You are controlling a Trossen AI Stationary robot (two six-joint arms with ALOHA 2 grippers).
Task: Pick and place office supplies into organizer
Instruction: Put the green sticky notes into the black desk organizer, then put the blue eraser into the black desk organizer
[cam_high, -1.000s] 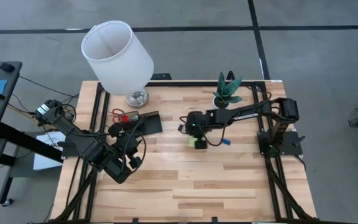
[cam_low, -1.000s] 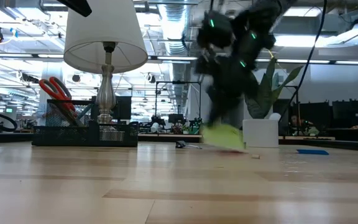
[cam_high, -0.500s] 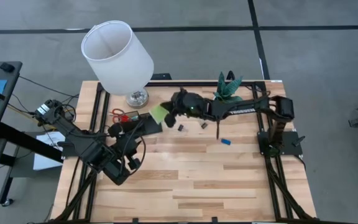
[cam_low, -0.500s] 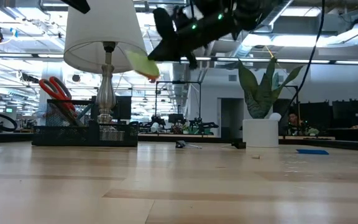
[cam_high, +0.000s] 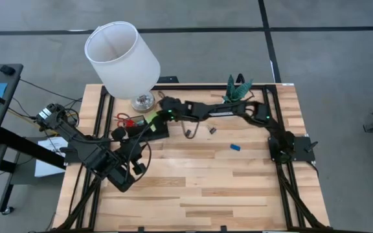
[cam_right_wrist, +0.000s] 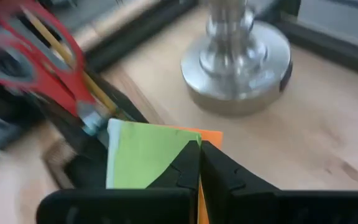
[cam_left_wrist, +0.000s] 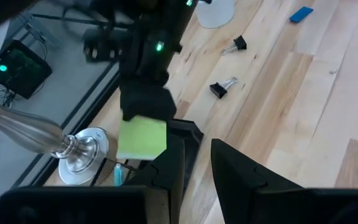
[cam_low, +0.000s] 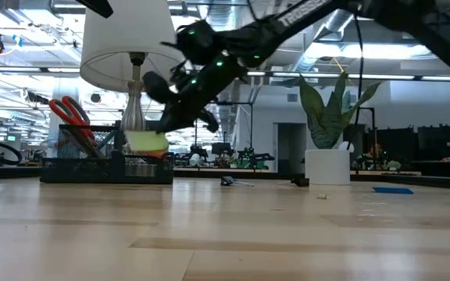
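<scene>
The right gripper (cam_high: 155,118) held the sticky-note pad (cam_left_wrist: 142,138) in pinched fingers over the organizer (cam_high: 149,129); scissors (cam_low: 70,113) were already in; binder clips (cam_left_wrist: 224,87) and eraser (cam_high: 236,147) remained on the table (cam_high: 238,181); left fingers narrow, empty.

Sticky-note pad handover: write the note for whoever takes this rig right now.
Right pincer: shut on the sticky-note pad, held just above the organizer, near the lamp base.
Left pincer: idle at the table's left, holding nothing visible.
Done: scissors stand in the organizer.
Left: release the pad into the organizer, then collect two binder clips and the blue eraser from the table.
</scene>
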